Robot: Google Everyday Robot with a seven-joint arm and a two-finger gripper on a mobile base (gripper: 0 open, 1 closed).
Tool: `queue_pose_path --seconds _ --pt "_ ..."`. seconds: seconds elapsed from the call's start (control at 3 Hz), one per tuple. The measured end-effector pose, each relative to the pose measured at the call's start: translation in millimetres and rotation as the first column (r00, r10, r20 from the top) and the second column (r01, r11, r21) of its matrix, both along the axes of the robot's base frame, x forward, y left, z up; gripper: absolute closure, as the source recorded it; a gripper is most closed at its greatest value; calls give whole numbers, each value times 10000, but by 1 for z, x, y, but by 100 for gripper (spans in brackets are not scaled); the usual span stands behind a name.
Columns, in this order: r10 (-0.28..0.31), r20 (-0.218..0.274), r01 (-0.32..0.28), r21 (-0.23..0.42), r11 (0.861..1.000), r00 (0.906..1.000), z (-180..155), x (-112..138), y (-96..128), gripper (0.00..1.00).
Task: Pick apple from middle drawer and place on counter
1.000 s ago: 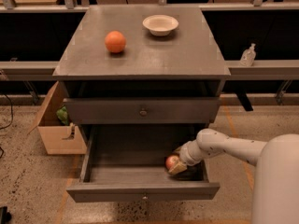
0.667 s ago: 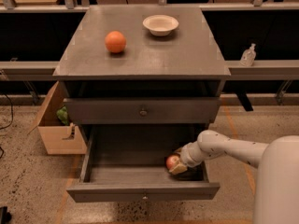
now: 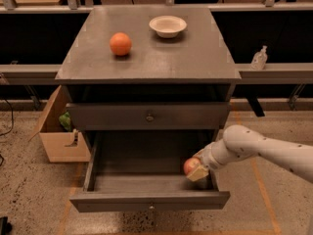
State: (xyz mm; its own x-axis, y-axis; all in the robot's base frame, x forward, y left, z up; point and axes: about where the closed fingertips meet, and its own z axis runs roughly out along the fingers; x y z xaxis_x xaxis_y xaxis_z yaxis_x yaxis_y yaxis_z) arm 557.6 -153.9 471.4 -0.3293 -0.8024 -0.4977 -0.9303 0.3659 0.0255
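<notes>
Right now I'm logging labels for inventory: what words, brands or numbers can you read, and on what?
None can be read.
The bottle: any label is illegible.
The box: no print shows.
The claw, at the apple in the drawer: no text.

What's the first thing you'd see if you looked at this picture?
First, the big white robot arm coming in from the right, with its gripper down in the pulled-out middle drawer, right against a red apple. Next, the bright orange sitting on the counter, to the left of a white bowl.
</notes>
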Motion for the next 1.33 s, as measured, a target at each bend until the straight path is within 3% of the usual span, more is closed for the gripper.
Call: queue_pose_path --seconds 0.33,0.67,1.0,1.33 --pt "-316 331 318 -56 9995 9990 88 -16 -9 100" --pt "-189 1013 183 72 9998 9947 181 -33 -13 100" --pt "358 1759 -407 244 9989 9838 277 -47 -11 100" --pt "663 1530 -706 226 9972 9860 287 -57 -9 100"
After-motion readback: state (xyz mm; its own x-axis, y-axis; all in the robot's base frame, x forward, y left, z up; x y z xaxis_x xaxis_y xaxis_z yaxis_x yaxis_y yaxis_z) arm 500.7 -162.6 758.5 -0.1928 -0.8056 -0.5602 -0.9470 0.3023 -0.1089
